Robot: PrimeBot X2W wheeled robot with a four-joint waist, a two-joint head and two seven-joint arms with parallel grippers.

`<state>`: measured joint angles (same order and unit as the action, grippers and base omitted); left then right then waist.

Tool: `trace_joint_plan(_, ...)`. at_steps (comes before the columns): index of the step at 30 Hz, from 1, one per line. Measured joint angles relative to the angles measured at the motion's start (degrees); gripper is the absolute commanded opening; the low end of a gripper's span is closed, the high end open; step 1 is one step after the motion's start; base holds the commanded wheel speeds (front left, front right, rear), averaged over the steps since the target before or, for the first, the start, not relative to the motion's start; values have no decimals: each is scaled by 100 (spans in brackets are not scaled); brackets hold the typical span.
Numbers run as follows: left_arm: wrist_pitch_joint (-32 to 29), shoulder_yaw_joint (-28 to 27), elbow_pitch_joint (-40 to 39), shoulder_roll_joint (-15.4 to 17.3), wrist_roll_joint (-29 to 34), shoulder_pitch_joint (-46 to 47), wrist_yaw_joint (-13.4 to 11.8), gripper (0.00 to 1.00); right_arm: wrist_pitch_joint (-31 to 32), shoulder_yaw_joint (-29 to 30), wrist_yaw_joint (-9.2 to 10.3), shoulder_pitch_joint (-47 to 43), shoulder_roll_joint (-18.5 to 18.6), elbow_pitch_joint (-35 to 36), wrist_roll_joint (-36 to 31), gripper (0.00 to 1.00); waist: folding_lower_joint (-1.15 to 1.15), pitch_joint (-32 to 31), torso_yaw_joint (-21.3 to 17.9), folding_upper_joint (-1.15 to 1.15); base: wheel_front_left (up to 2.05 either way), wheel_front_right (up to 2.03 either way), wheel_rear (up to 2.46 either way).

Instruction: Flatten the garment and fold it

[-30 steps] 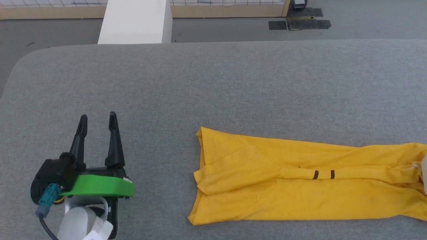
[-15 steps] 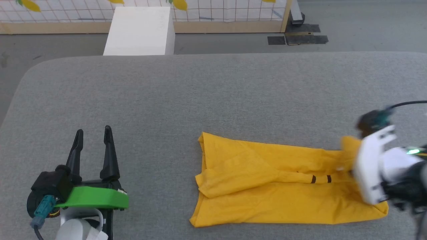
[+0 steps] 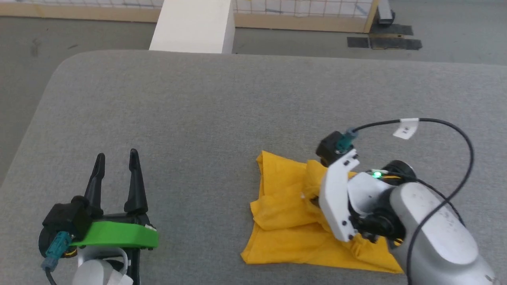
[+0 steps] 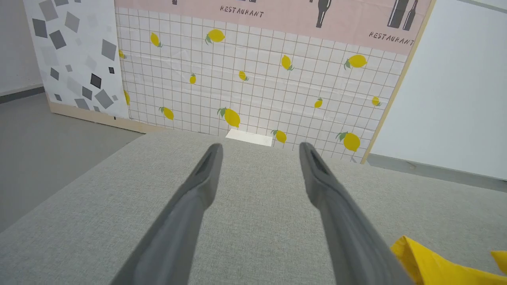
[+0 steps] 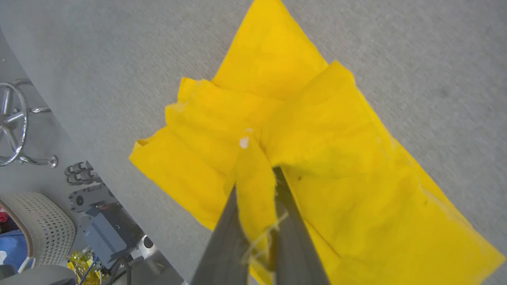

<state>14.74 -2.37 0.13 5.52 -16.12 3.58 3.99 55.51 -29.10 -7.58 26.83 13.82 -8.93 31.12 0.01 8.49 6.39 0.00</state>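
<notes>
At table (image 3: 198, 99) right of centre | garment (image 3: 283, 215) lies bunched, part-folded | your right end effector (image 5: 255, 180) pinches a yellow fold, likely to carry it across | left end effector (image 3: 117, 155) spread, empty, resting clear of cloth

The T-shirt (image 3: 277, 221) is plain bright yellow on every fold showing, and the bench (image 3: 237, 99) under it is flat mid-grey woven fabric. The left pincer (image 3: 117, 153) has black fingers above a vivid green bracket (image 3: 115, 233) and a teal plug (image 3: 57, 239). The right pincer (image 5: 256, 180) looks dark grey. The wall panel (image 4: 257, 87) is white with a thin grid, scattered yellow lemons and a pink band on top.
</notes>
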Motion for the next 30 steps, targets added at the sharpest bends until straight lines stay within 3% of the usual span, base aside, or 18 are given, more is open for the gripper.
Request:
trace_joint_plan(7, 0, 2, 14, -60, 1, 7, 45, 100, -508, -281, 0, 383, -528, -935, -153, 0, 0, 162, 243, 0, 0, 0, 0)
trace_joint_plan(15, 0, -11, 52, -142, 10, 14, 56, 100, -965, -426, 0, 515, -793, -1878, -298, 0, 0, 268, 416, 0, 0, 0, 0)
trace_joint_plan(16, 0, -16, 59, -146, 10, 14, 56, 100, -1026, -427, 0, 534, -814, -1929, -302, 26, 0, 263, 418, 0, 0, 0, 0)
trace_joint_plan(17, 0, -24, 67, -151, 10, 14, 57, 100, -1087, -424, 0, 548, -847, -1972, -286, 100, 0, 253, 416, 0, 0, 0, 0)
trace_joint_plan(25, 0, -85, 111, -162, 63, 7, 107, 100, -1466, -921, 0, 666, -1068, -1419, 444, 100, -1, 103, 231, 0, 0, 0, 0)
trace_joint_plan(30, 0, -125, 122, -160, 82, -2, 116, 100, -1760, -913, 0, 813, -1083, -950, 536, 100, -1, -17, 3, 0, 0, 0, 0)
